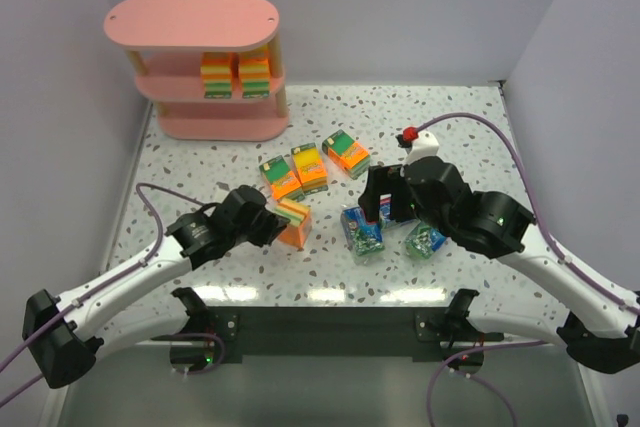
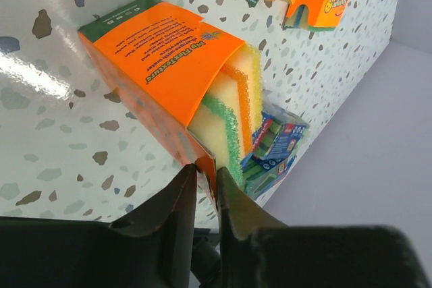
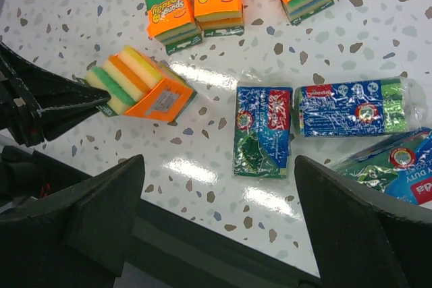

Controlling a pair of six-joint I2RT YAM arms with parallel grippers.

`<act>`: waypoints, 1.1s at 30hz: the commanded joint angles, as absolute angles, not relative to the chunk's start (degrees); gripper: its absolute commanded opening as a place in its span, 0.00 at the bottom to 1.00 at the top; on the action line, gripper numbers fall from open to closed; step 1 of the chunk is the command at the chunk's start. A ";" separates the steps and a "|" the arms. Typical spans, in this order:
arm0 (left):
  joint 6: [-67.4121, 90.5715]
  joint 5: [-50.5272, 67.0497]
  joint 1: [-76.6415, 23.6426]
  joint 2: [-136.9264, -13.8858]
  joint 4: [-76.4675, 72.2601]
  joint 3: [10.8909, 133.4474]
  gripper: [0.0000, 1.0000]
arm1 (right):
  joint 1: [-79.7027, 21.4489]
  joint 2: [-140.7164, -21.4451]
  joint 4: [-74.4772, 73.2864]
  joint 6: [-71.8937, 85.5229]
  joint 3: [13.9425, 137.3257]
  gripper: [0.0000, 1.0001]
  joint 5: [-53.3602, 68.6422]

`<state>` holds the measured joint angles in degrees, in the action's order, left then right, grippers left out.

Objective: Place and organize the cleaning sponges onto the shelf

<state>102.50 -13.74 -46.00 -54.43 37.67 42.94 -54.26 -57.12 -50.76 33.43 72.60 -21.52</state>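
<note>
The left tool [image 2: 207,187] is narrow — pinching the near edge of an orange sponge pack [image 2: 169,65] on the worktop [image 2: 40,133] just ahead. The right tool [image 3: 217,166] stands wide — blue-green packs [image 3: 262,133] lie below it.

Bright, even light from overhead, with short, soft shadows. White glare bars sit on the glossy counter [image 1: 470,147] near its front edge, and similar streaks show in the right wrist view. The orange pack [image 2: 169,65] is crisp, its print readable, though the left end effector [image 2: 204,170] beneath it is dark and soft. In the right wrist view, the blue-green packs [image 3: 263,133] glint on crinkled wrap, and the right end effector [image 3: 217,166] shows near-black, blurred fingers [image 3: 94,220]. The top view is sharp throughout.
</note>
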 commanded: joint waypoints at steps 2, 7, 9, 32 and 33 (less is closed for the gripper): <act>100.72 -15.29 -44.74 -53.35 38.32 42.27 0.13 | -54.05 -55.90 -50.62 32.96 72.51 0.95 -21.97; 98.53 -15.91 -44.65 -50.81 40.25 46.13 0.00 | -54.05 -55.98 -50.98 32.61 72.68 0.95 -21.97; 97.82 -16.52 -44.74 -49.40 42.53 49.02 0.00 | -54.05 -55.99 -51.15 32.61 72.69 0.95 -21.97; 78.34 -41.67 -44.30 -45.08 50.51 65.13 0.00 | -53.70 -61.26 -51.77 29.97 76.02 0.95 -21.01; 72.13 -37.48 -41.60 -45.96 46.36 64.34 0.00 | -53.61 -61.69 -51.94 29.80 76.46 0.95 -20.74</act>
<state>86.19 -38.15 -44.42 -43.29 58.81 64.42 -54.04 -61.21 -51.72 31.31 73.41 -21.37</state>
